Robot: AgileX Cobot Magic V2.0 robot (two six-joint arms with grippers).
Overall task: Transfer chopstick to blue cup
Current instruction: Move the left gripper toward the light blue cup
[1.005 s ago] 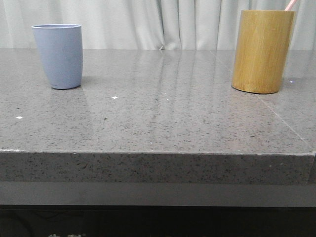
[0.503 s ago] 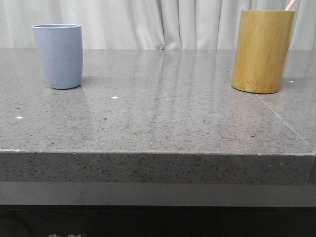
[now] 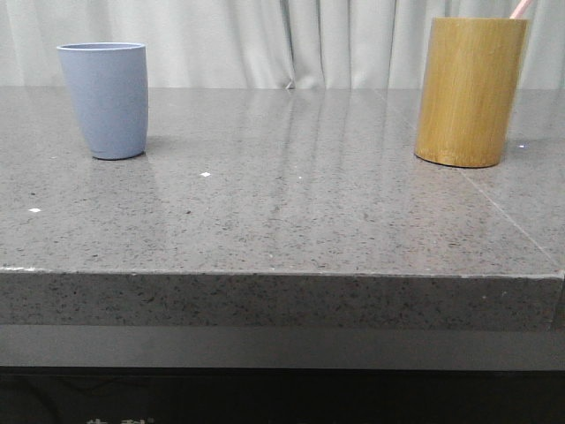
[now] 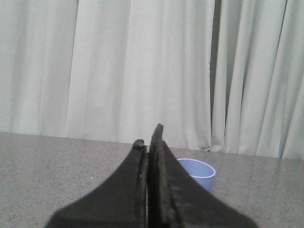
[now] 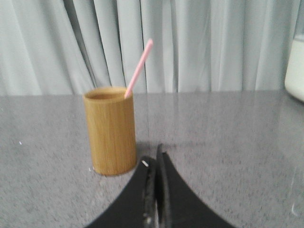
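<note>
**Nothing has moved in the last second: transfer not yet begun**

Across the front view the scene matches the earlier frames exactly: both containers sit where they were, so you have made no progress on the task yet.

The chopstick (image 5: 138, 69) stands tilted inside the wooden holder (image 5: 110, 130), its upper end leaning out over the rim. In the front view just its pink tip (image 3: 523, 8) shows above the holder (image 3: 469, 92), at the right of the surface (image 3: 291, 212).

The blue cup (image 3: 105, 100) stands upright at the far left, well apart from the holder. Its inside is not visible from here; the left wrist view shows part of the rim (image 4: 196, 171), with nothing sticking out.

Left claw (image 4: 148, 142): clenched, empty. Right claw (image 5: 153, 159): clenched, empty, near the holder but not touching it.

Judgement: your right claw must release before it can take the chopstick.
</note>
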